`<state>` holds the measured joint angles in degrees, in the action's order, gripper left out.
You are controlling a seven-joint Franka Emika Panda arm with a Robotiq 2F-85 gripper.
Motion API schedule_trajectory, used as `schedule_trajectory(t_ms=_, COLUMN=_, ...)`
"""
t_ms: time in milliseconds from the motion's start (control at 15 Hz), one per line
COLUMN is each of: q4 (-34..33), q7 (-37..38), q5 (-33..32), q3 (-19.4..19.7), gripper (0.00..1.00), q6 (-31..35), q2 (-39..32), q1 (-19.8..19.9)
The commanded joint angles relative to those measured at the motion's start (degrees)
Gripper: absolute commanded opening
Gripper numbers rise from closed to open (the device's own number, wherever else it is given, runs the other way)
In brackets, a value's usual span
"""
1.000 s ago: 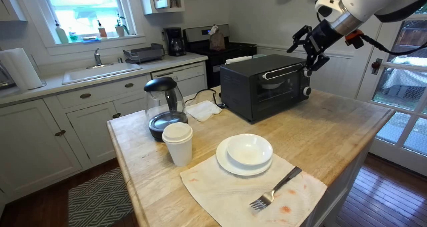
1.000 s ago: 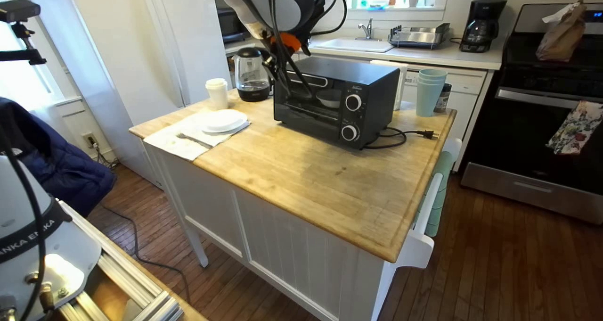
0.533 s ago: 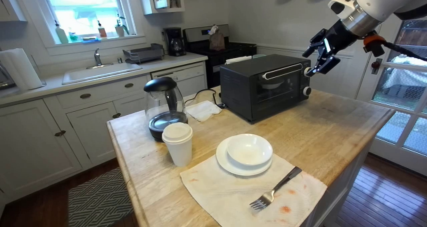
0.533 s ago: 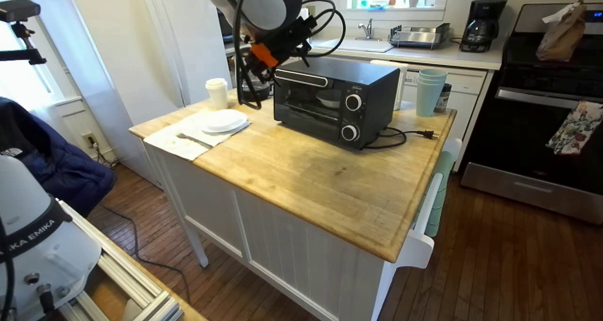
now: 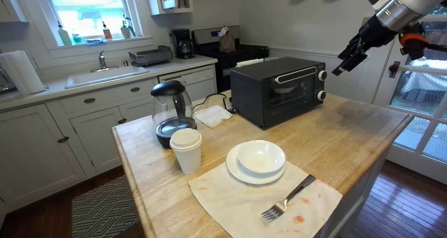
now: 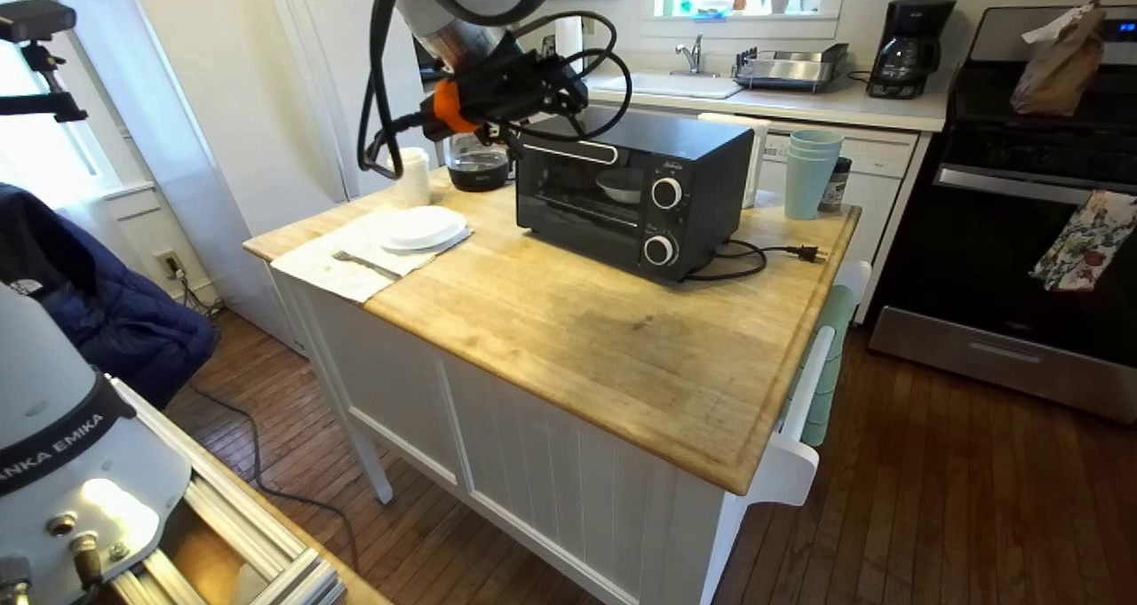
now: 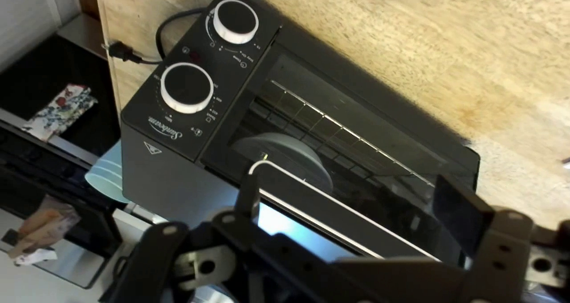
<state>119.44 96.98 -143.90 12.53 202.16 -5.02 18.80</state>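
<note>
Toaster oven (image 5: 277, 98): black, door closed, it sits on the wooden counter (image 5: 314, 143), and my wrist view shows its two white-rimmed knobs (image 7: 187, 87) clearly. Through the door glass (image 7: 369, 156) I can make out a pale bowl (image 7: 285, 154) inside and the wire rack (image 7: 341, 126). I have the hand (image 7: 345, 196) in front of that door, its two fingers standing wide apart, nothing gripped. From the wrist, the oven's handle (image 7: 320, 212) shows between the fingers; in an exterior view I see a gap from the fingertips to the oven, so the hand is near but not touching. The cord's plug (image 6: 802, 252) lies loose on the counter beside the oven, and a stack of teal cups (image 6: 810, 174) stands upright close by, a dark jar (image 6: 835, 187) just beside it. On the other side of the oven I have a clear kettle (image 5: 174, 126) with a black lid, upright, a lidded white cup (image 5: 187, 154) standing next to it, and a white napkin (image 5: 213, 115) lying between kettle and oven. At the counter's edge, a white bowl (image 5: 262, 156) sits on a plate (image 5: 233, 164), the plate resting on a pale mat (image 5: 230, 196) with orange spots; a dark-handled fork (image 5: 287, 199) lies on the same mat.
</note>
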Motion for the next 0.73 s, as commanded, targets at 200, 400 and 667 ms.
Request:
schedule_trajectory(t_ms=200, q4=1.25, q7=9.93, q5=0.14, q3=10.10, gripper=1.00, q6=0.35, q2=0.75, q1=-8.37)
schedule_trajectory(t_ms=400, q4=0.67, q7=9.04, q5=0.16, q3=9.94, gripper=1.00, q6=0.03, q2=0.11, q1=-8.01)
schedule_trajectory(t_ms=667, q4=0.67, q7=10.33, q5=0.16, q3=11.16, gripper=1.00, q6=0.01, q2=0.11, q1=-9.64)
